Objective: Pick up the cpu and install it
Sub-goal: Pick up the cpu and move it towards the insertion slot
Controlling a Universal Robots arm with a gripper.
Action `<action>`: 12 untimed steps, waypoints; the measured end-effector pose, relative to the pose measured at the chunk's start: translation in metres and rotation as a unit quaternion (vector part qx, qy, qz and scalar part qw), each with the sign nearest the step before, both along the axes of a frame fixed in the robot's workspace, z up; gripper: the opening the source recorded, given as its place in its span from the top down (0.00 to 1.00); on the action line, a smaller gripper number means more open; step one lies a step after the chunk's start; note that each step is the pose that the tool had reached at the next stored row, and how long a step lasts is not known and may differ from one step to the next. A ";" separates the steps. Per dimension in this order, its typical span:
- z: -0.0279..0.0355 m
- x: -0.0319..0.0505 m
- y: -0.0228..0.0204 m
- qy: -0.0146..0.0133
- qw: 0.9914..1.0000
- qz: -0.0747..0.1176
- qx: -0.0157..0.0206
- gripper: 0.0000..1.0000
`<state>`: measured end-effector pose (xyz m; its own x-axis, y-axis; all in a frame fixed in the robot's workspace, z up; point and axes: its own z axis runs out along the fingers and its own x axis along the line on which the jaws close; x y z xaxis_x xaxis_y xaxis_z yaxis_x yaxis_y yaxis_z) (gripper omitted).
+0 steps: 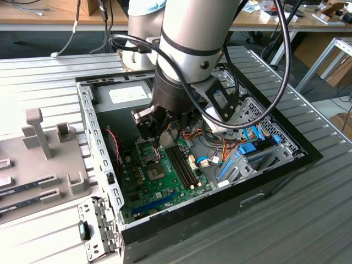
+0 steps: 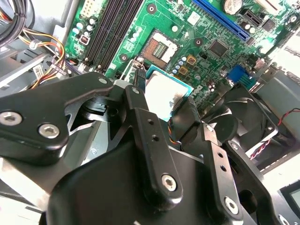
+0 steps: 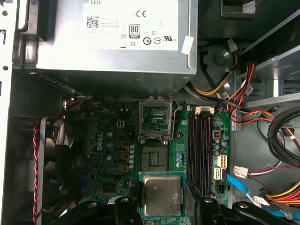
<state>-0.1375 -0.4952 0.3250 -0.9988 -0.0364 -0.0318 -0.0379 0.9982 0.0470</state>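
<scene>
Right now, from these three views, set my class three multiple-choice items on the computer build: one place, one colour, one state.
1. Where is the cpu? A on the power supply; B over the motherboard, inside the case; C on the grey tray outside.
2. What colour is the motherboard? A red; B black; C green.
3. How is the gripper? A shut on the cpu; B open and empty; C shut on a cable.
Answers: 1 B, the second wrist view shows board around it; 2 C, green shows between the components; 3 A, its fingers clamp the chip's opposite edges.
</scene>
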 end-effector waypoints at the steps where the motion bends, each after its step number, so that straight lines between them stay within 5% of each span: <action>1: -0.0004 0.0000 0.0000 0.000 1.000 0.000 0.000 0.53; 12: -0.0045 0.0000 -0.0004 0.000 1.000 0.000 0.000 0.53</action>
